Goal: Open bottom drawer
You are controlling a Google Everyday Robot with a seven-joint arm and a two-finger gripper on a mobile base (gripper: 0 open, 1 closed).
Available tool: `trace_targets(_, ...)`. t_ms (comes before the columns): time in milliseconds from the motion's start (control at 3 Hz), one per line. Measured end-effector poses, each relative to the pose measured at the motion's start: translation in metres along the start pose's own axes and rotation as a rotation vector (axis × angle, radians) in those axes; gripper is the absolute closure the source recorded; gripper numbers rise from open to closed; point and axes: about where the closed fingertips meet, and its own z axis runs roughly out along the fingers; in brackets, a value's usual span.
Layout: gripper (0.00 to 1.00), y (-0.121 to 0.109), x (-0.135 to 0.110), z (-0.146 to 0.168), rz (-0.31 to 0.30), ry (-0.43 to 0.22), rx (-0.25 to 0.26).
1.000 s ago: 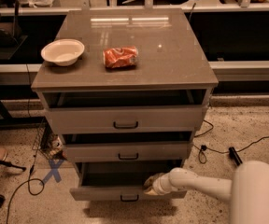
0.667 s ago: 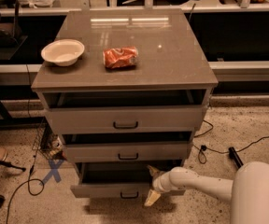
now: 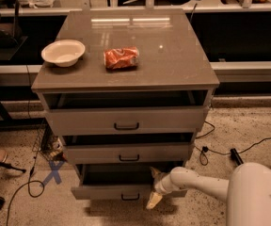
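The bottom drawer [image 3: 112, 190] of the grey-beige cabinet is pulled partly out, with its black bar handle [image 3: 129, 197] on the flat front and a dark inside showing. My gripper [image 3: 154, 188] is on the white arm that reaches in from the lower right. It sits at the drawer's right front corner, one finger above the front edge and one below it, beside the handle.
The middle drawer [image 3: 126, 152] and top drawer [image 3: 126, 120] are also slightly out. On the cabinet top [image 3: 173, 55] lie a white bowl [image 3: 63, 52] and a red soda can [image 3: 121, 58]. Cables [image 3: 211, 149] and a blue X mark [image 3: 53, 172] are on the floor.
The gripper has opened at the bottom drawer's right front corner. The drawer stands about as far out as before.
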Motion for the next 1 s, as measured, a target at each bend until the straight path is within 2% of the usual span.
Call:
trace_targets(333, 0.26, 0.001, 0.027, 0.003, 0.05, 0.038, -0.032)
trace_targets(667, 0.49, 0.005, 0.035, -0.003, 0.07, 0.063, -0.033)
trace_targets(1000, 0.72, 0.02, 0.048, -0.018, 0.115, 0.1, -0.041)
